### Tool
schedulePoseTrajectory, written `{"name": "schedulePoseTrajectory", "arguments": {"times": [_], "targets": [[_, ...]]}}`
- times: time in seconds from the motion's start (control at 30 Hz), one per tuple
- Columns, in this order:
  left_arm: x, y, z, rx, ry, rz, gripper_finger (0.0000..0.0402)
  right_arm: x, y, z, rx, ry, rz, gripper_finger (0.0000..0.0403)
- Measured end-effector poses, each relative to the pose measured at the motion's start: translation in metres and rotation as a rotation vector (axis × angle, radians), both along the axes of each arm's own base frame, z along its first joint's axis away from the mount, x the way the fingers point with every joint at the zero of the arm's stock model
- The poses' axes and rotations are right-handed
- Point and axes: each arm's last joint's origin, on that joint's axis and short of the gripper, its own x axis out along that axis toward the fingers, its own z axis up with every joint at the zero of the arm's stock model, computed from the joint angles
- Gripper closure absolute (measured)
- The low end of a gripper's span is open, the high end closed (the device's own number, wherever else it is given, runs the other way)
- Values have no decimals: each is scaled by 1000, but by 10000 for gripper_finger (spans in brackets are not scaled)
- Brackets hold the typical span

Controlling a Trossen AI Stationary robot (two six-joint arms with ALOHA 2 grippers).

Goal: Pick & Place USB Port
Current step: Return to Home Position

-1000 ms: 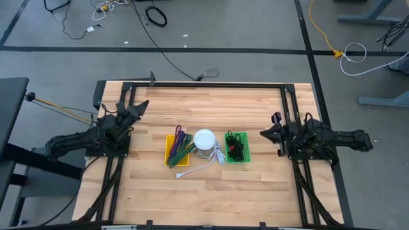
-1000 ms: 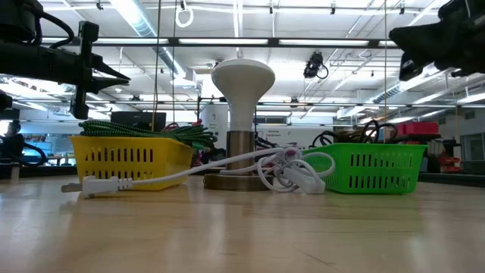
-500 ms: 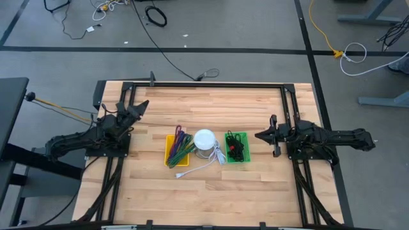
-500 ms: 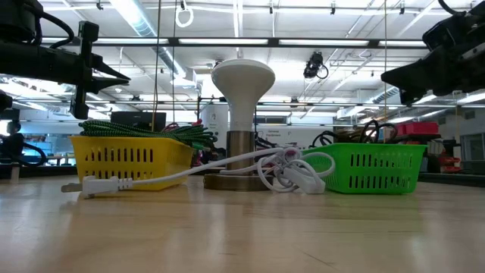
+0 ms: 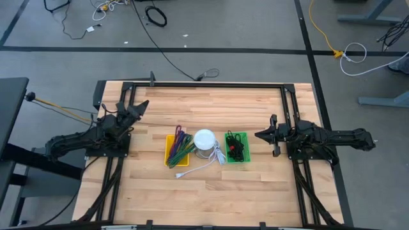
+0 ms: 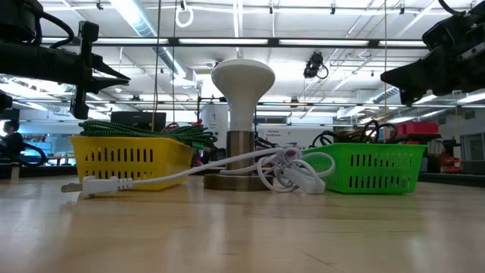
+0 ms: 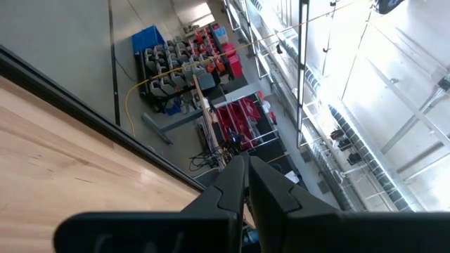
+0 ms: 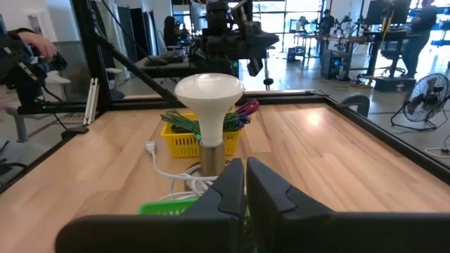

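Note:
A white lamp (image 5: pixel 204 139) stands mid-table between a yellow basket (image 5: pixel 179 149) of green and purple cables and a green basket (image 5: pixel 237 147) of black cables. The lamp's white cord (image 5: pixel 203 167) lies loose on the table, its plug end (image 5: pixel 181 173) in front of the yellow basket; the plug also shows in the low view (image 6: pixel 95 184). My left gripper (image 5: pixel 142 103) is shut and empty, above the table's far left part. My right gripper (image 5: pixel 257 135) is shut and empty, in the air just right of the green basket, pointing at it.
A black frame (image 5: pixel 204 84) runs around the tabletop's far edge and sides. Bare wood (image 5: pixel 211 204) lies in front of the baskets toward the near edge. In the right wrist view a person's hand (image 8: pixel 31 42) shows beyond the table's left side.
My right gripper has gone toward the table's left, toward the green basket, and a little down, then stopped. The lamp, the baskets and the cord have stayed where they were.

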Motion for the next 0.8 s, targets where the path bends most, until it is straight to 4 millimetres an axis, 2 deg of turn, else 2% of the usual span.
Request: {"name": "schedulePoseTrajectory", "arguments": {"times": [0.17,0.27,0.4,0.5,0.57,0.7,0.8], "targets": [[0,0,0,3,2,13,376,0,0,0,0,0,0,381],[-3,2,1,-4,2,116,376,0,0,0,0,0,0,381],[-1,-1,-5,-49,16,81,376,0,0,0,0,0,0,381],[4,-7,-4,-182,-136,-167,376,0,0,0,0,0,0,381],[7,-12,-5,-258,-176,-339,376,0,0,0,0,0,0,381],[11,-21,-9,-285,-86,-656,376,0,0,0,-1,0,0,381],[12,-27,-10,-275,-45,-804,376,0,0,0,-1,0,0,381]]}}
